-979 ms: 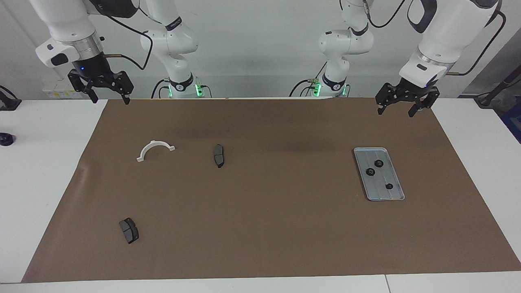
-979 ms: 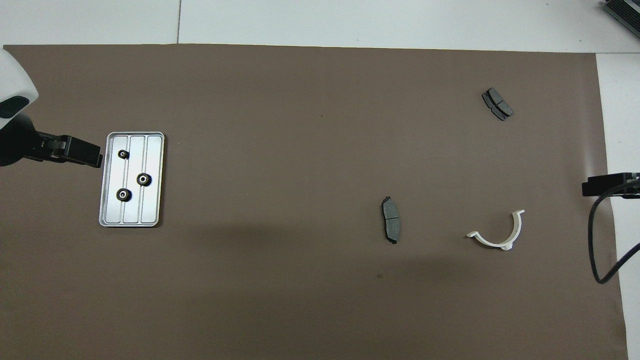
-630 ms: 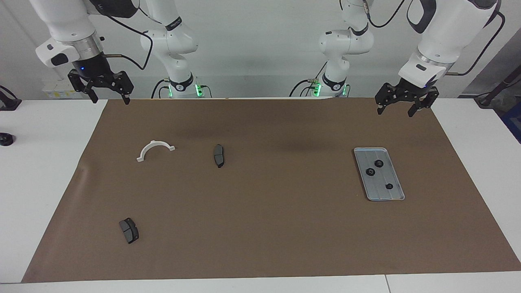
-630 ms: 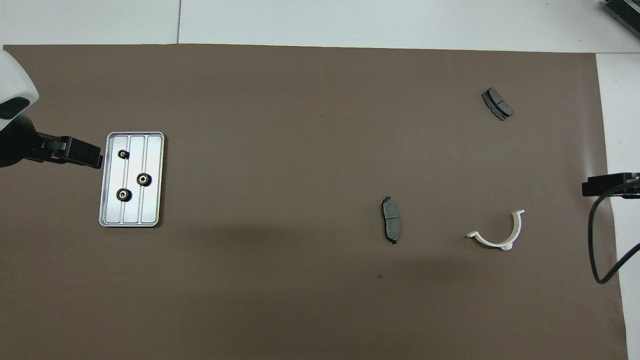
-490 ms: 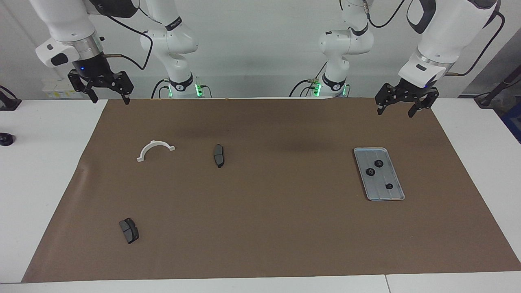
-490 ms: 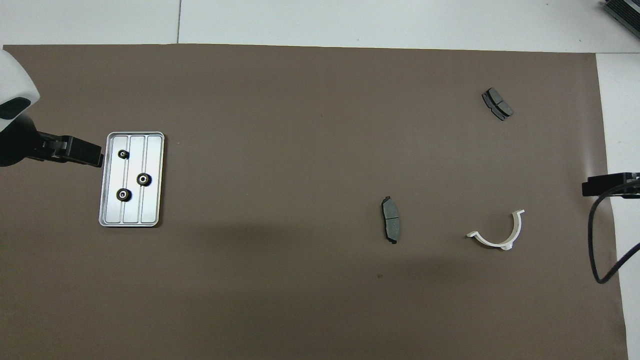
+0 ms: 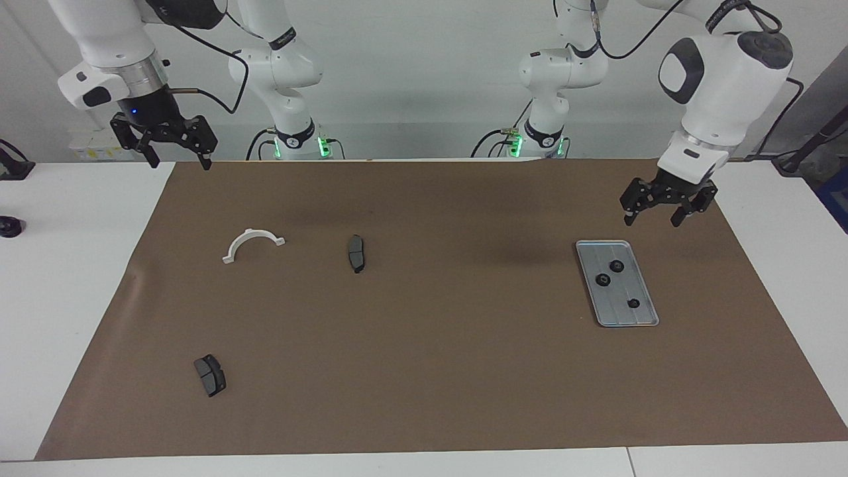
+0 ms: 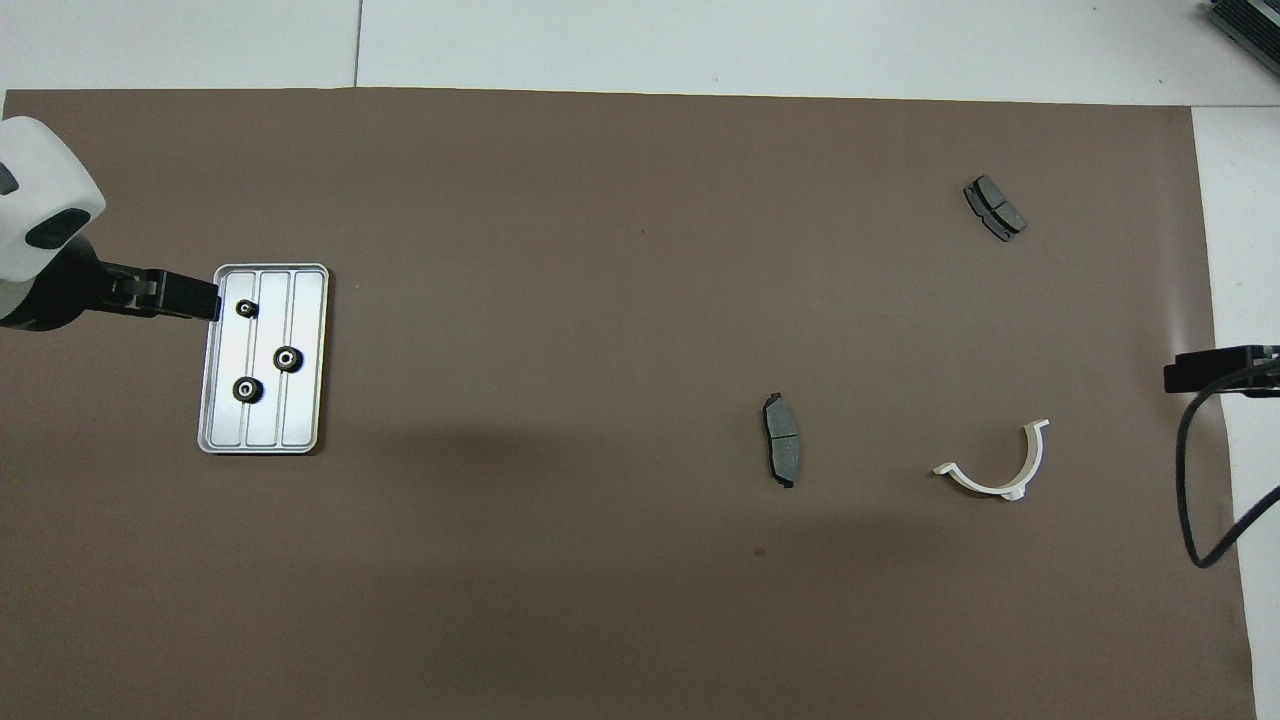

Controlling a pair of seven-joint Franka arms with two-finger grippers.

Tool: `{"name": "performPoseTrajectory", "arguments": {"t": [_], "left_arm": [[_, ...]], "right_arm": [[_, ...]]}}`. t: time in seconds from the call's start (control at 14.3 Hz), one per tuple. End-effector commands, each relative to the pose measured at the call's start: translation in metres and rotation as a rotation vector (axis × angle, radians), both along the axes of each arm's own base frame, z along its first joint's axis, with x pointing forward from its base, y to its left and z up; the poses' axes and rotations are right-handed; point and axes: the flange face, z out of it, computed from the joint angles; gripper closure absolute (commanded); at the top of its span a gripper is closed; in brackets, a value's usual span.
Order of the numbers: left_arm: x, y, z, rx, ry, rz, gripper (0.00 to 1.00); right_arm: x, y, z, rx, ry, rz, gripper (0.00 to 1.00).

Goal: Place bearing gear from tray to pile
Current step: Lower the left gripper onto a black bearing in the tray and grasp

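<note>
The left gripper (image 7: 669,211) is held in the air with fingers apart and empty, by the end of the tray (image 7: 617,283) away from the robots. The right gripper (image 7: 167,144) waits, fingers apart, at the right arm's end of the table.

Three gears (image 7: 602,279) lie in the tray, at the left arm's end. In the facing view they lie at about 7 o'clock from the left gripper, which is by far the nearer. The tray's long axis runs away from the robots.

The pile, bracket (image 7: 252,242) and two pads (image 7: 356,252), lies well apart toward the right arm's end.

Height above the tray is shown only by the facing view; in the overhead view the left gripper (image 8: 180,297) merely appears to overlap the tray's rim (image 8: 264,443).
</note>
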Motion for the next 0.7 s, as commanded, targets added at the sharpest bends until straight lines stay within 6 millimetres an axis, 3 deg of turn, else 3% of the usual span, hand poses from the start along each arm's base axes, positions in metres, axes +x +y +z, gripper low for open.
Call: {"name": "performPoseTrajectory", "arguments": {"t": [0.0, 0.21, 0.35, 0.63], "left_arm": [[0.027, 0.024, -0.062, -0.012, -0.041, 0.038, 0.00], [0.038, 0.035, -0.124, -0.007, -0.090, 0.052, 0.00], [0.046, 0.052, -0.162, 0.004, -0.074, 0.038, 0.00], [0.045, 0.052, -0.197, 0.006, -0.045, 0.009, 0.03]], "right_arm": [[-0.003, 0.000, 0.005, 0.004, -0.020, -0.013, 0.00], [-0.003, 0.001, 0.005, 0.004, -0.020, -0.011, 0.00], [-0.003, 0.000, 0.005, 0.004, -0.020, -0.013, 0.00], [-0.003, 0.001, 0.005, 0.004, -0.020, -0.011, 0.00]]}}
